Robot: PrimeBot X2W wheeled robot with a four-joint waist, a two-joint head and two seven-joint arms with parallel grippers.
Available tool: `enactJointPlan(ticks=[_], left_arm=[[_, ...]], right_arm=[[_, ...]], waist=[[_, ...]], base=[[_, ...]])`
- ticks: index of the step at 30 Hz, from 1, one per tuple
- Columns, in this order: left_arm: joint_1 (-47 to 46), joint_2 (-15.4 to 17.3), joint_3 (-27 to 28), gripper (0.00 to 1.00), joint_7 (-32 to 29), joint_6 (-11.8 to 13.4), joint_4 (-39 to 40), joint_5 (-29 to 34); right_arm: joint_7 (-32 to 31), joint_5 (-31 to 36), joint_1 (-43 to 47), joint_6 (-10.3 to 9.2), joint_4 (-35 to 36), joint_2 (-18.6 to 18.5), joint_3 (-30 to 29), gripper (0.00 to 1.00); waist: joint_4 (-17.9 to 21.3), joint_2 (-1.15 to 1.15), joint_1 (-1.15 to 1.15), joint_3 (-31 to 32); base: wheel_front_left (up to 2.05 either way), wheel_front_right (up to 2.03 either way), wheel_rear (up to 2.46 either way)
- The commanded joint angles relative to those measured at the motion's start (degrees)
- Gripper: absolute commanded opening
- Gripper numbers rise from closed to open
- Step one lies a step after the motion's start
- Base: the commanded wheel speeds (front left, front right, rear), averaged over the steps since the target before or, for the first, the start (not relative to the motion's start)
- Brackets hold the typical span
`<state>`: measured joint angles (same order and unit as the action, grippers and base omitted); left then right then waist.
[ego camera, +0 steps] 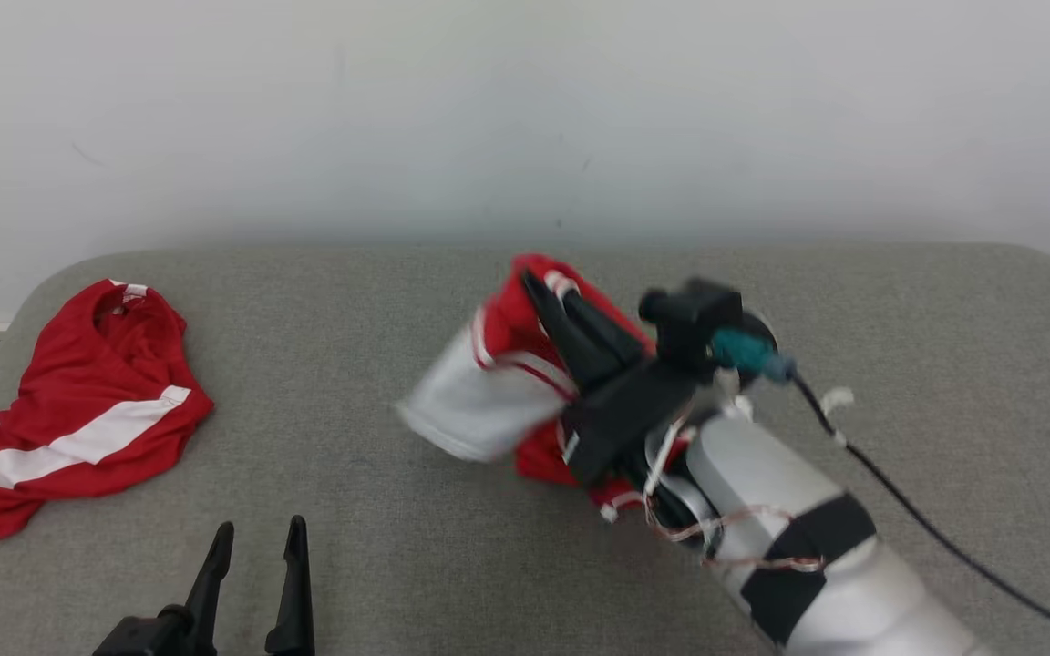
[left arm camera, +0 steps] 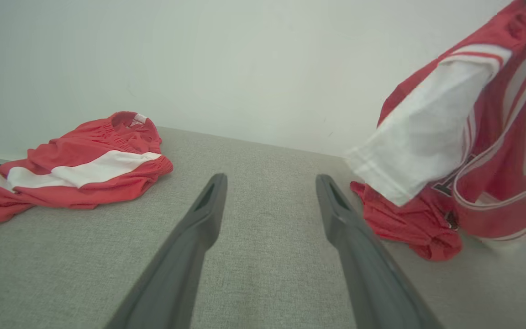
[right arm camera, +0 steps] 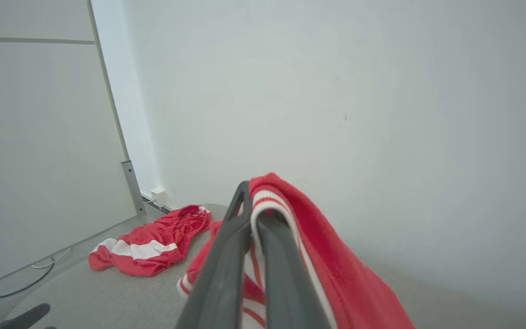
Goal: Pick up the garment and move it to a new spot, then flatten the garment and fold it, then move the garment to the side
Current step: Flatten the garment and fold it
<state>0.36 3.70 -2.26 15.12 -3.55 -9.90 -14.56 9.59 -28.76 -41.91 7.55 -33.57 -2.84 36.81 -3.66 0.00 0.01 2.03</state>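
Red jersey (left arm camera: 473, 137) pinched in right pincer (ego camera: 548, 290) | left pincer (ego camera: 261, 527) spread | left wrist view: low end touching table (left arm camera: 263, 274)

Garment (ego camera: 475, 401): hanging from the right tool (ego camera: 539, 287) over mid-bench (ego camera: 352, 301), lower end touching it.
Second garment (ego camera: 78, 410): lying far left, well apart.
Left tool (ego camera: 261, 527): hovering nearer, between them.
Wall (ego camera: 488, 109): standing behind.

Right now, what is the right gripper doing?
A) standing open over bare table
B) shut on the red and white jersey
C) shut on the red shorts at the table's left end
B: the right gripper is shut on the jersey, with striped trim pinched between its fingers.
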Motion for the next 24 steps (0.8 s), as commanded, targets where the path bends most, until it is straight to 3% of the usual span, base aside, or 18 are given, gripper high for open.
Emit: enactJointPlan(ticks=[1, 8, 14, 18, 24], left_arm=[[-0.57, -0.06, 0.0, 1.0, 0.04, -0.17, 0.17, -0.41], [-1.37, -0.38, -0.5, 1.0, 0.04, -0.34, 0.1, -0.55], [-1.67, -0.48, 0.06, 1.0, 0.04, -0.58, -0.12, -0.48], [-2.01, -0.56, 0.44, 1.0, 0.04, -0.86, -0.35, -0.32], [-2.2, -0.61, 0.55, 1.0, 0.04, -1.26, -0.83, -0.52]], right_arm=[[-0.27, -1.14, -3.31, -0.12, 0.62, -0.07, 1.27, 0.0], [2.08, -6.2, -14.83, -0.12, 0.61, -0.08, 3.18, 0.0], [5.5, -7.96, -22.64, -0.12, -0.2, -0.09, -3.54, 0.0], [5.5, -4.7, -20.24, -0.12, -2.87, -0.62, -10.73, 0.0], [5.57, -0.54, -11.84, -0.12, -14.28, -4.04, -16.82, 0.0]], waist=[[0.04, 0.0, -0.01, -0.26], [-0.67, 0.0, -0.01, -0.99], [-0.66, 0.0, -0.01, -1.56], [-0.28, 0.0, -0.01, -1.75], [0.88, 0.0, -0.01, -2.2]], base=[[0.0, 0.0, 0.0], [0.0, 0.0, 0.0], [0.0, 0.0, 0.0], [0.0, 0.0, 0.0], [0.0, 0.0, 0.0]])
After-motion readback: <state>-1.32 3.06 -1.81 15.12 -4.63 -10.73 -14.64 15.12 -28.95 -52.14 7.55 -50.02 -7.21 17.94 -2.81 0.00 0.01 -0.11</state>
